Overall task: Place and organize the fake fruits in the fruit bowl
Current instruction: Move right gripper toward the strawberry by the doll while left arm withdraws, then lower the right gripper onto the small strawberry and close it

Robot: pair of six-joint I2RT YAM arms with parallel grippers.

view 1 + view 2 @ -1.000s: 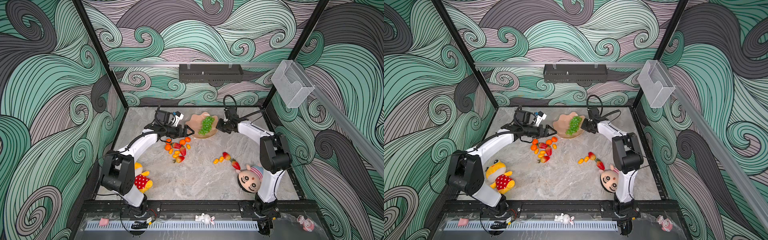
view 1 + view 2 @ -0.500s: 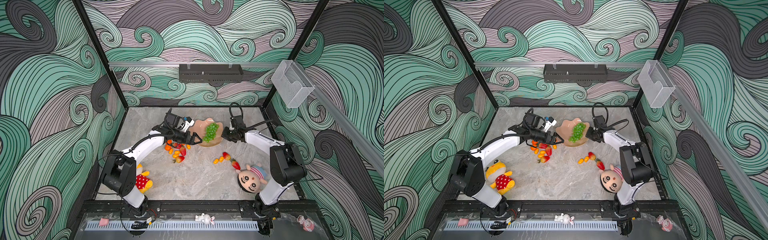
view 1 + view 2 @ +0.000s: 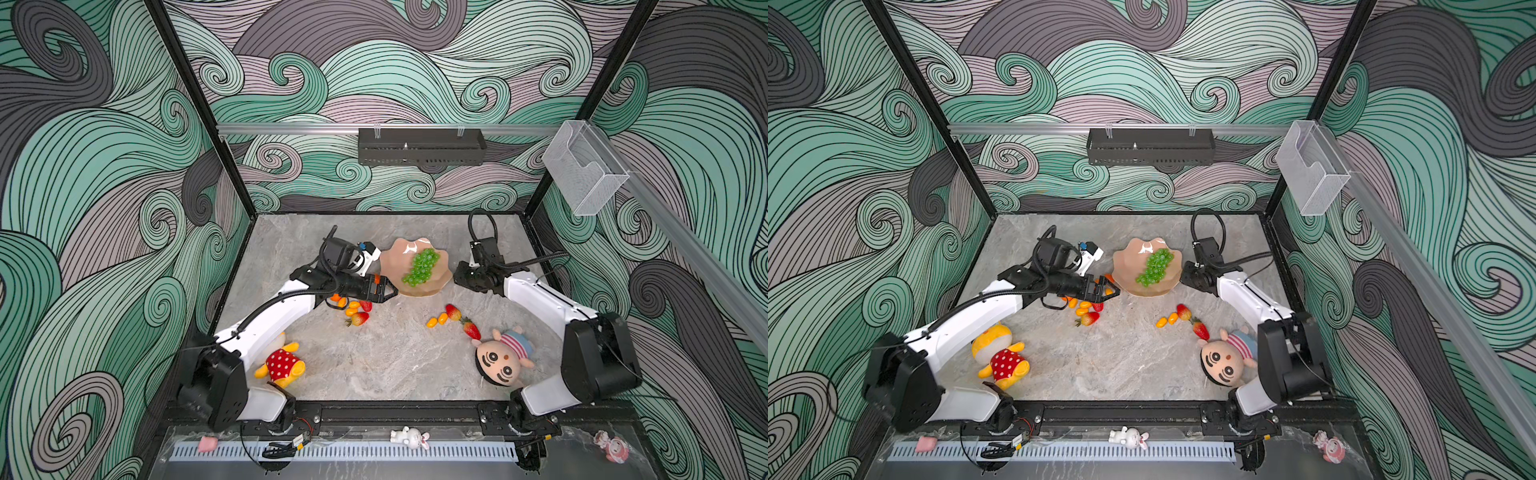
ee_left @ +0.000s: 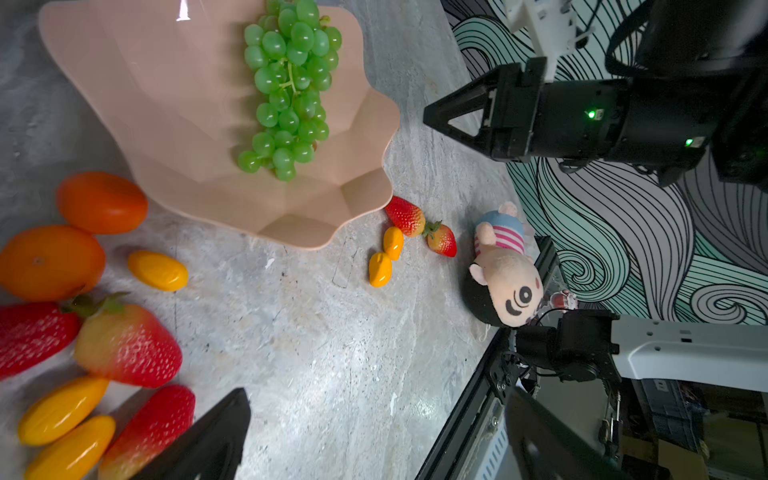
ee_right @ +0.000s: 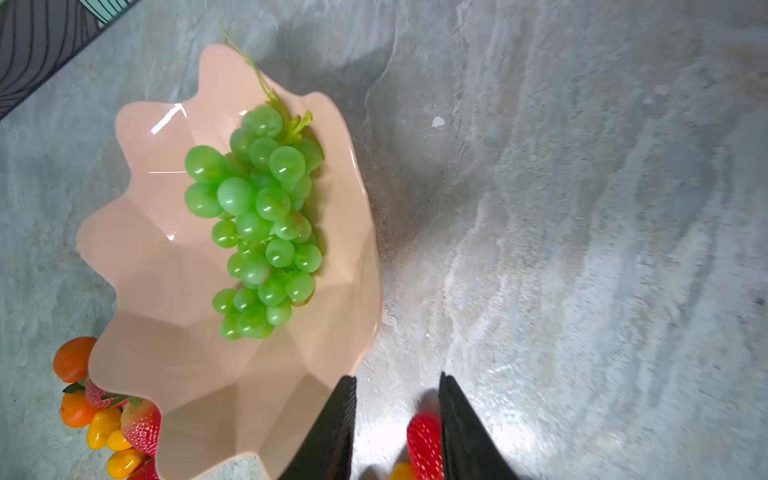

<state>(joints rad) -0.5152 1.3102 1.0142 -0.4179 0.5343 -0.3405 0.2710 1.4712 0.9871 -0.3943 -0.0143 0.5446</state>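
The grape bunch (image 3: pixel 420 267) lies in the fruit bowl (image 3: pixel 391 266) toward the tabletop's far edge. Flanking it, the left gripper (image 3: pixel 388 291) has jaws wide apart, the right gripper (image 5: pixel 397 377) jaws parted, empty

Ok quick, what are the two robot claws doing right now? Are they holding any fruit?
Left gripper: wide open, holding nothing.
Right gripper: partly open, holding nothing, just beside the fruit bowl.

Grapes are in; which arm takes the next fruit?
Probably left: the left gripper hangs wide open by the pile of tangerines, kumquats and strawberries beside the fruit bowl; the right gripper is less open.
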